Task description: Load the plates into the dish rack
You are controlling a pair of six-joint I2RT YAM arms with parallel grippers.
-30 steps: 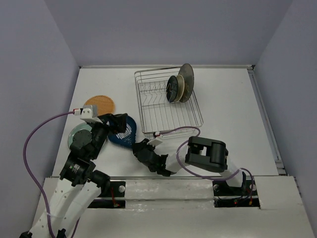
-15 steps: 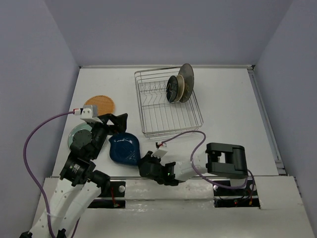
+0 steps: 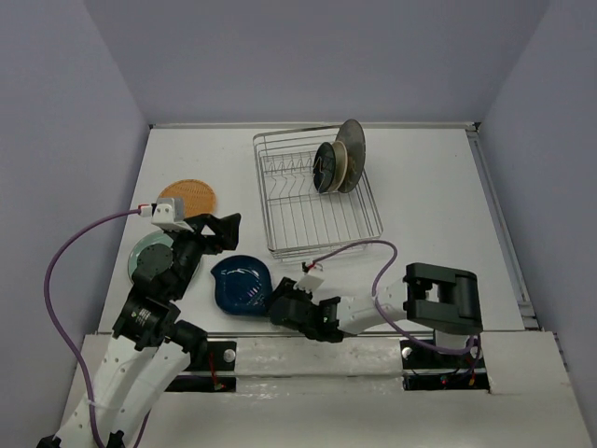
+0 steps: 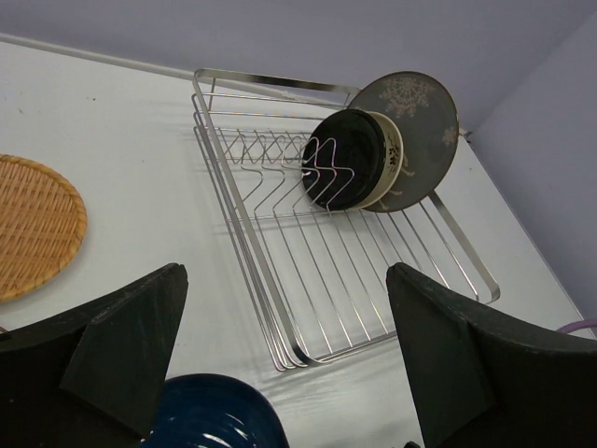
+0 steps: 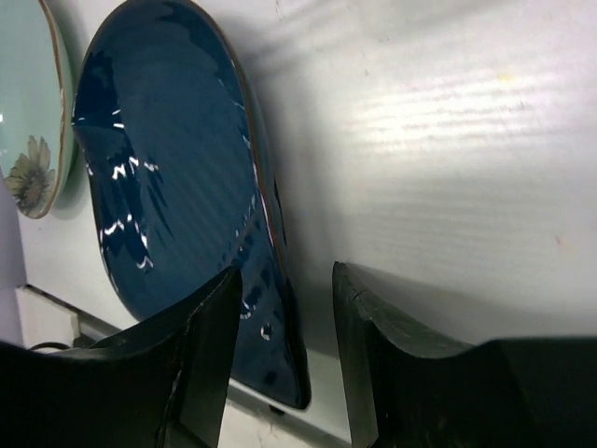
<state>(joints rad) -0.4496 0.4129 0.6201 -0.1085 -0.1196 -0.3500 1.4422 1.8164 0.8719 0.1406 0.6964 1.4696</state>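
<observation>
Rim of dark blue plate [image 5: 168, 187] between parted right jaws (left jaws wide).

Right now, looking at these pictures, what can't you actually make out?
- Pale teal plate: in the top view the left arm covers part; in the right wrist view the left edge cuts it.
- Cream plate: only its rim shows between the black plate and grey plate.
- Right gripper: the rim of the dark blue plate sits between its fingers; contact unclear.

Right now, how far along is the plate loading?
Racked: grey deer plate, cream plate, black plate in the dish rack. In hand: right gripper, jaws open, straddles the rim of the dark blue plate. Remaining: that, orange woven plate, pale teal plate.
</observation>
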